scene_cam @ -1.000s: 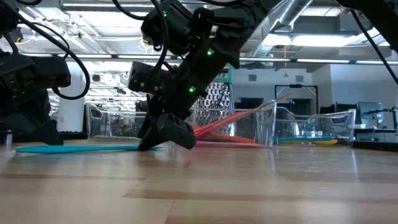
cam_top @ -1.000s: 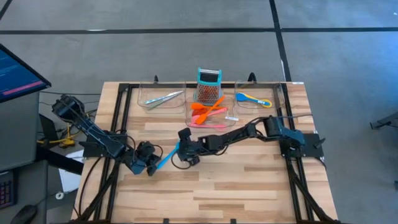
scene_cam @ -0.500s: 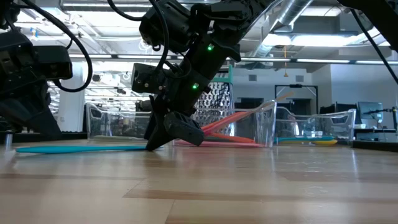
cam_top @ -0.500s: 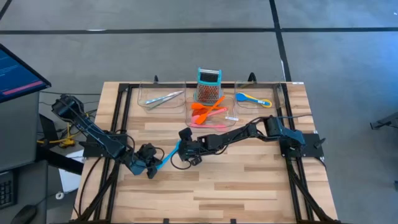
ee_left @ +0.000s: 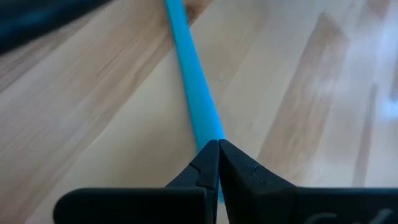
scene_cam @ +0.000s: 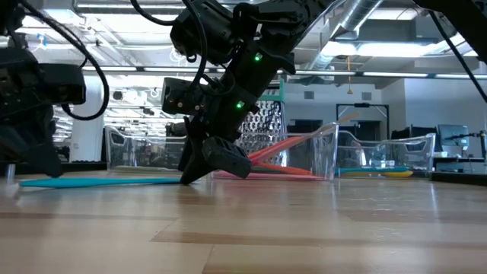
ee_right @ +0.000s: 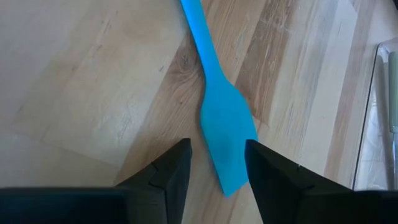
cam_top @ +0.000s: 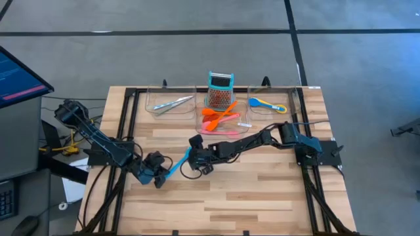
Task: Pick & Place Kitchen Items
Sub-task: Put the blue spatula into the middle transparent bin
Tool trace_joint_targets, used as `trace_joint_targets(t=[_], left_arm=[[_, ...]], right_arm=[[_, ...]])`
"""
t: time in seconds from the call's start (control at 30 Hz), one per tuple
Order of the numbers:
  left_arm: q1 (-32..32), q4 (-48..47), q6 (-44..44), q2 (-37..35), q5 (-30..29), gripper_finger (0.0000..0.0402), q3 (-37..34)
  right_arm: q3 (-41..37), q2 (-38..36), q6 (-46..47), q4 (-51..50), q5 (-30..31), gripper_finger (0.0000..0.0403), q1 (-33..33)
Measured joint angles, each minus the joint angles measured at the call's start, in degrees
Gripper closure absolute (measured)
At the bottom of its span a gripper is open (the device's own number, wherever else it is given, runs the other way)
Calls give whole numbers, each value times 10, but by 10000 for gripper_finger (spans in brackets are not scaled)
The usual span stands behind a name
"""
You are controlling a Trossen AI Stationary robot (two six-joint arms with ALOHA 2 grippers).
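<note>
High view, blue spatula [cam_top: 176, 164] flat on the table [cam_top: 262, 190] left of centre, left gripper [cam_top: 159, 177] at its handle end, jaws shut, apparently not clamping it, right gripper [cam_top: 192, 162] over the blade, jaws partly open, holding nothing.

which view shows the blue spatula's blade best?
Right wrist view: the blue spatula shows its whole flat blade on the wood. Left wrist shows only handle; high view a short sliver; low view a thin edge-on line.

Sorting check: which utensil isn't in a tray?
The blue spatula: it lies on the bare table between both grippers, while the other utensils sit in the clear trays.
</note>
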Motion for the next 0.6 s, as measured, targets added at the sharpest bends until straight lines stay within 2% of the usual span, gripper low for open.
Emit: trace_joint_targets(t=[0.13,0.6], left_arm=[[0,-28,-29,-1,13,400,2],[0,-40,-29,0,32,400,0]], right_arm=[[0,0,0,0,0,253,0],[-1,0,-1,18,0,255,-9]])
